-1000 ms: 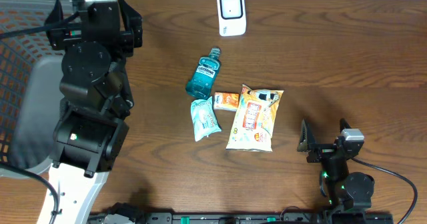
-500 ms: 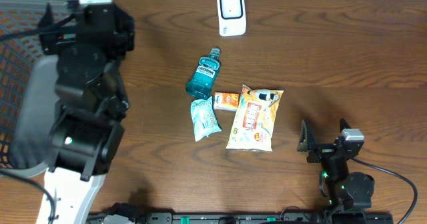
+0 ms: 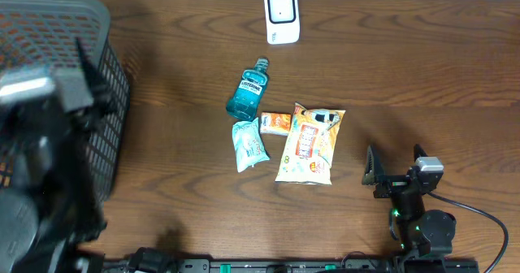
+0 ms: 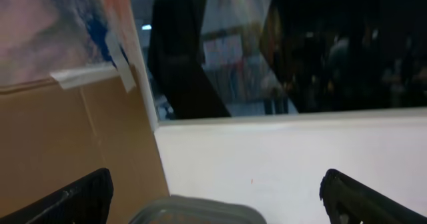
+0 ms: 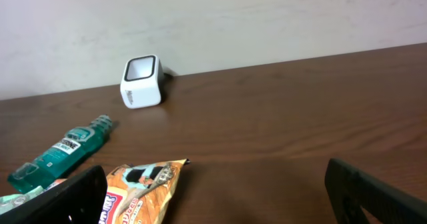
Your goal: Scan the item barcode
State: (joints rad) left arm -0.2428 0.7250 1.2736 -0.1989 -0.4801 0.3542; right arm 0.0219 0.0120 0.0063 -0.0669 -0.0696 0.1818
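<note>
Several items lie mid-table: a teal mouthwash bottle [image 3: 248, 90], a small orange packet [image 3: 275, 123], a pale teal pouch [image 3: 249, 144] and an orange snack bag [image 3: 309, 144]. The white barcode scanner [image 3: 282, 16] stands at the far edge. My right gripper [image 3: 394, 164] rests low at the near right, open and empty, facing the snack bag [image 5: 137, 191], bottle [image 5: 63, 152] and scanner [image 5: 141, 82]. My left arm [image 3: 36, 167] is a blur at the far left. The left gripper [image 4: 215, 181] is open and empty, aimed at a white wall, away from the items.
A dark mesh basket [image 3: 114, 102] stands at the table's left end, and its grey rim [image 4: 197, 209] shows at the bottom of the left wrist view. Bare wood lies between the items and my right gripper. A cable [image 3: 487, 220] trails from the right gripper's wrist camera.
The left arm has swung from over the table's left side towards the near left, uncovering the basket. The right arm and the items have not moved.
</note>
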